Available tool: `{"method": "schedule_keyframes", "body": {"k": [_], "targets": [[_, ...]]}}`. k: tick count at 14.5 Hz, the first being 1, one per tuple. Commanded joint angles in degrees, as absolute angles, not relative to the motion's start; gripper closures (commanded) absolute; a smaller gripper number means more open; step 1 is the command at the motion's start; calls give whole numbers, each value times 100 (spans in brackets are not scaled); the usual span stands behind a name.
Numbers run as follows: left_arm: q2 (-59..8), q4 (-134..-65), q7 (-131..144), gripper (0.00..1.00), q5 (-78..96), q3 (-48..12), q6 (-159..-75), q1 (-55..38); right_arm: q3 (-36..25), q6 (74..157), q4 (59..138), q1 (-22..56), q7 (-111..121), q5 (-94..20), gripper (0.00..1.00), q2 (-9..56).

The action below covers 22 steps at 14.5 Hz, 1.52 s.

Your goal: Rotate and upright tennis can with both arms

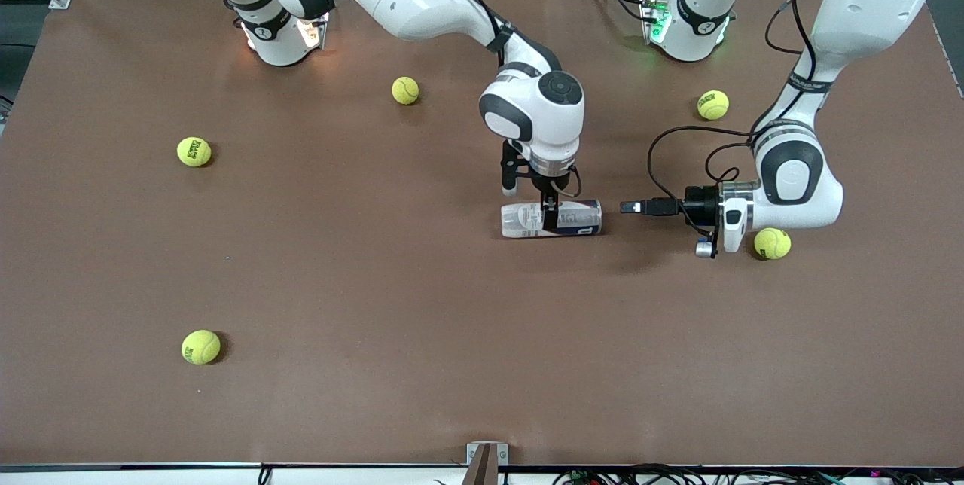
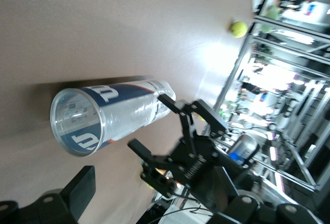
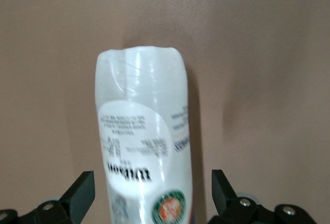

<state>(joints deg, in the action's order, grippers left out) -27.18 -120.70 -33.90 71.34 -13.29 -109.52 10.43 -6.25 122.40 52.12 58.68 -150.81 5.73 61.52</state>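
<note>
One tennis can [image 1: 551, 218], "Wilson" label, lying flat

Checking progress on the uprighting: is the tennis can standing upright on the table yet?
No, the tennis can lies on its side on the table, under the right gripper.
</note>
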Motion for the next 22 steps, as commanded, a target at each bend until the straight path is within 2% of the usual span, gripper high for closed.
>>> {"method": "schedule_keyframes", "body": {"k": [1,6,11,12,14,15,18,20,22], "targets": [[-2855,-12340,-4199,0,7654,-1362,-11021,1107,-502,11840,5212,5915,-15267,598,0,5855],[-3489,-12314,-5325,0,8375,-1362,-11030,1081,-10,10848,5194,5196,-14216,580,0,5143],[-3735,-12085,-5774,0,9069,-1362,-11039,731,176,10083,5247,4098,-11055,273,0,4571],[-3753,-12059,-5792,4,9149,-1362,-11039,634,158,9933,5282,3852,-10326,203,0,4440],[-3806,-12032,-5809,30,9150,-1362,-11039,589,167,9704,5518,3386,-9155,167,0,4247],[-3806,-12032,-5862,48,9149,-1354,-11039,589,167,9694,5781,3175,-8558,167,0,4115],[-3823,-12041,-6046,99,9141,-1345,-11039,589,167,10087,7202,2349,-6599,167,0,3255],[-3867,-12024,-6152,100,9132,-1353,-11083,589,167,10545,8248,1805,-5324,167,0,2605],[-3885,-12032,-6231,100,9132,-1354,-11092,598,141,10705,8831,1373,-4198,176,0,2190]]}}
